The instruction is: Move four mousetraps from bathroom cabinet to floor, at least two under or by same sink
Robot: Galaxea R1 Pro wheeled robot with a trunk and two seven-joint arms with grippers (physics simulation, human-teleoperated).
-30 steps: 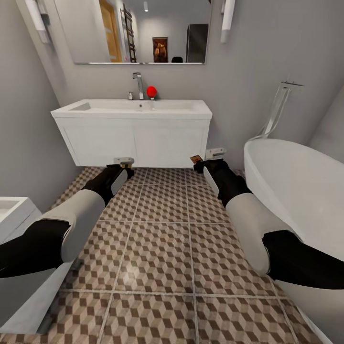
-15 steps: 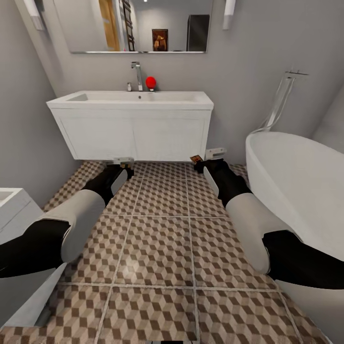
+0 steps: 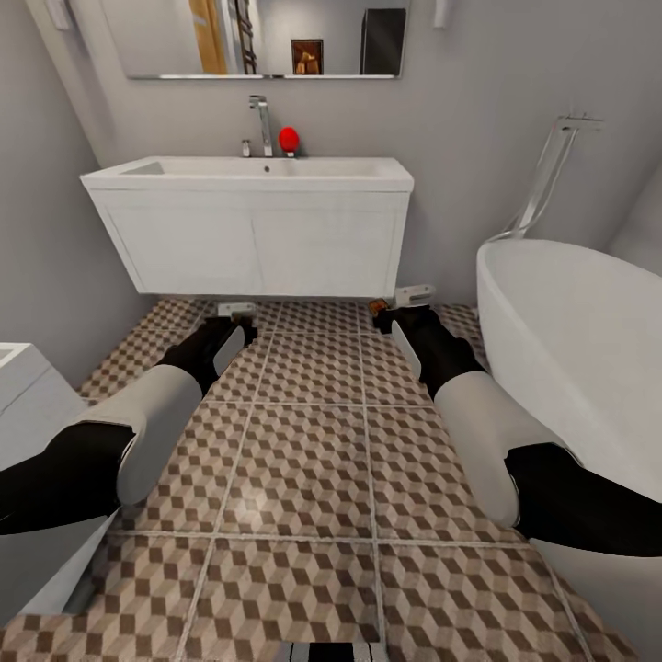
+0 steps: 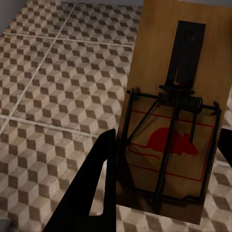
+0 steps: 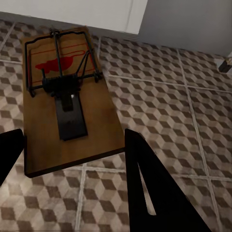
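**Two mousetraps held low in front of the sink**

Head view: both arms stretched forward over the bathroom floor (image 3: 303,460), toward the sink (image 3: 248,175) on its white vanity. Left gripper (image 3: 237,317) low at the vanity's bottom edge, with a sliver of tan board just visible at its tip. Right gripper (image 3: 384,313) near the vanity's right corner, a small brown board showing at its tip. Chrome faucet (image 3: 264,124) and a red ball (image 3: 289,139) at the basin's back edge, mirror (image 3: 253,37) above. White bathtub (image 3: 575,349) to the right, white cabinet (image 3: 23,405) at the left edge.

Left wrist view: jaws closed on a mousetrap (image 4: 171,121), dark fingers (image 4: 96,193) pressing its sides; red mouse print and dark wire spring facing the camera, cube-pattern tiles behind.

Right wrist view: jaws clamped on the second mousetrap (image 5: 67,96), one dark finger at each side of the board's near end; board above the tiles, its far end close to the white vanity front (image 5: 72,12).
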